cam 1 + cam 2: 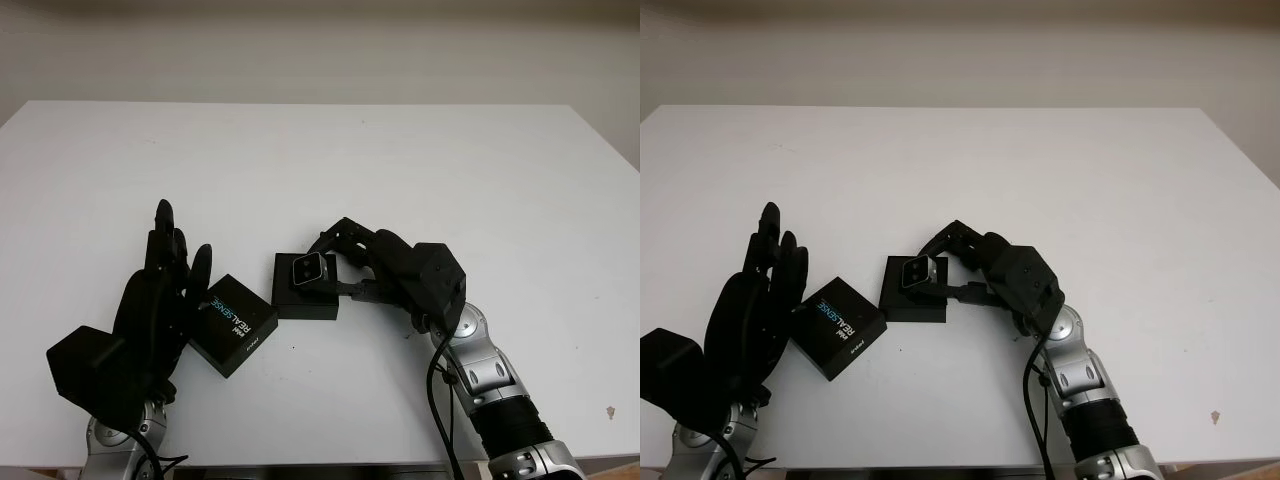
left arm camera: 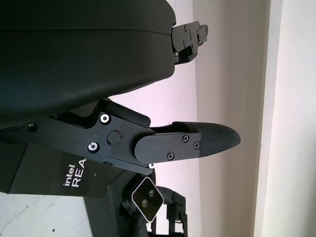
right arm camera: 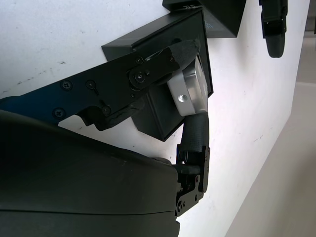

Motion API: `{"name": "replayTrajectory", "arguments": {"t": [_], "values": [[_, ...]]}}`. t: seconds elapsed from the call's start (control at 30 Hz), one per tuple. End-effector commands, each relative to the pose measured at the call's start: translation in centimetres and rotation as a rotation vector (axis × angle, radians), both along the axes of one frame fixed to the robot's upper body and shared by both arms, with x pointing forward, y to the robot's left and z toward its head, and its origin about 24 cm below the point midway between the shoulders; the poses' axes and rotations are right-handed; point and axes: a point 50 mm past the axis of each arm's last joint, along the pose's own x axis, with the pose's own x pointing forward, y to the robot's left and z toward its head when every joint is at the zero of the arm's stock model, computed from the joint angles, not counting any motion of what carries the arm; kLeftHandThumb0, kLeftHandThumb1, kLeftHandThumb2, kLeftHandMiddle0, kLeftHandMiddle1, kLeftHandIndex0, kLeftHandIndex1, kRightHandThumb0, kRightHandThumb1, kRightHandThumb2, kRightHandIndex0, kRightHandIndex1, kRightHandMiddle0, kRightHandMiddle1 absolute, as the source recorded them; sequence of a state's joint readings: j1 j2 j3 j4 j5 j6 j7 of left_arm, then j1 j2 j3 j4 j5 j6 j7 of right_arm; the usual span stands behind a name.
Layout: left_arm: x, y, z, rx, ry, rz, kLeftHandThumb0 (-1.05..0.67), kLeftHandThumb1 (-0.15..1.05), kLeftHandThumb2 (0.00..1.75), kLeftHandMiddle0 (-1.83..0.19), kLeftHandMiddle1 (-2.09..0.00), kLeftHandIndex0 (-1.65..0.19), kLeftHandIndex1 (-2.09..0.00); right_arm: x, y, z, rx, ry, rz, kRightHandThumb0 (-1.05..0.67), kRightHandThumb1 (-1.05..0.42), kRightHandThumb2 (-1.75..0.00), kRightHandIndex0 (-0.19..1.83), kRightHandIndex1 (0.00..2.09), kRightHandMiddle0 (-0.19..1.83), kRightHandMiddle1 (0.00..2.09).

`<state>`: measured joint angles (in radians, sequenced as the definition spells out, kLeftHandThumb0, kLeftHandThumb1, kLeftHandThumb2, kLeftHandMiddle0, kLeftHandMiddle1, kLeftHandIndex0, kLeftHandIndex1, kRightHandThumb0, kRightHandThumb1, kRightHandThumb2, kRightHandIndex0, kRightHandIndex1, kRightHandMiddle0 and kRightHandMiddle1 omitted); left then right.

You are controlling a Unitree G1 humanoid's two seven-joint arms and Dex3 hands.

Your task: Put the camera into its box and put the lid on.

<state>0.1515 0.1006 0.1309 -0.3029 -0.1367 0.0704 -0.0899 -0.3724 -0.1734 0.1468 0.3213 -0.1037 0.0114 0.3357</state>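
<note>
A small silver camera [image 1: 309,268] is held just above the open black box [image 1: 303,302] near the table's middle. My right hand [image 1: 345,262] is shut on the camera, with fingers curled over the box from the right; the right wrist view shows the camera [image 3: 190,91] pinched between two fingers [image 3: 163,59] above the box [image 3: 163,123]. The black lid [image 1: 232,324], printed "REALSENSE", lies just left of the box. My left hand [image 1: 160,290] is open beside the lid's left edge. In the left wrist view I see the lid [image 2: 54,180] and the camera [image 2: 147,198].
The white table [image 1: 400,170] stretches wide beyond and to the right of the box. Its front edge runs close under both forearms.
</note>
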Motion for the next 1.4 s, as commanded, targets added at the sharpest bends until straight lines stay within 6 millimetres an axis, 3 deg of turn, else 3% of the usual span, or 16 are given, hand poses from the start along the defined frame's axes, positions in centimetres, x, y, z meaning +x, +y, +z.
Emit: {"name": "replayTrajectory", "arguments": {"t": [0.0, 0.7, 1.2, 1.37], "values": [[-0.1, 0.1, -0.1, 0.001, 0.005, -0.001, -0.75, 1.05, 0.46, 0.19, -0.05, 0.18, -0.06, 0.1, -0.2, 0.6, -0.009, -0.016, 0.003, -0.47, -0.94, -0.06, 0.23, 0.05, 0.33, 1.61], [-0.1, -0.2, -0.3, -0.01, 0.009, 0.002, -0.75, 1.05, 0.45, 0.18, -0.06, 0.18, -0.05, -1.1, 3.3, -0.5, 0.099, 0.019, 0.04, -0.49, -0.96, -0.06, 0.25, 0.06, 0.3, 1.71], [-0.2, 0.1, -0.4, -0.004, 0.011, 0.006, -0.76, 1.05, 0.45, 0.18, -0.06, 0.18, -0.05, -1.4, 2.6, -0.6, 0.026, -0.044, 0.028, -0.5, -0.96, -0.05, 0.23, 0.05, 0.26, 1.71], [-0.3, 0.2, -0.4, -0.008, 0.01, 0.007, -0.74, 1.05, 0.45, 0.18, -0.05, 0.18, -0.05, -1.4, 2.0, 0.0, -0.054, -0.065, 0.036, -0.53, -0.97, -0.05, 0.19, 0.03, 0.18, 1.57]]}}
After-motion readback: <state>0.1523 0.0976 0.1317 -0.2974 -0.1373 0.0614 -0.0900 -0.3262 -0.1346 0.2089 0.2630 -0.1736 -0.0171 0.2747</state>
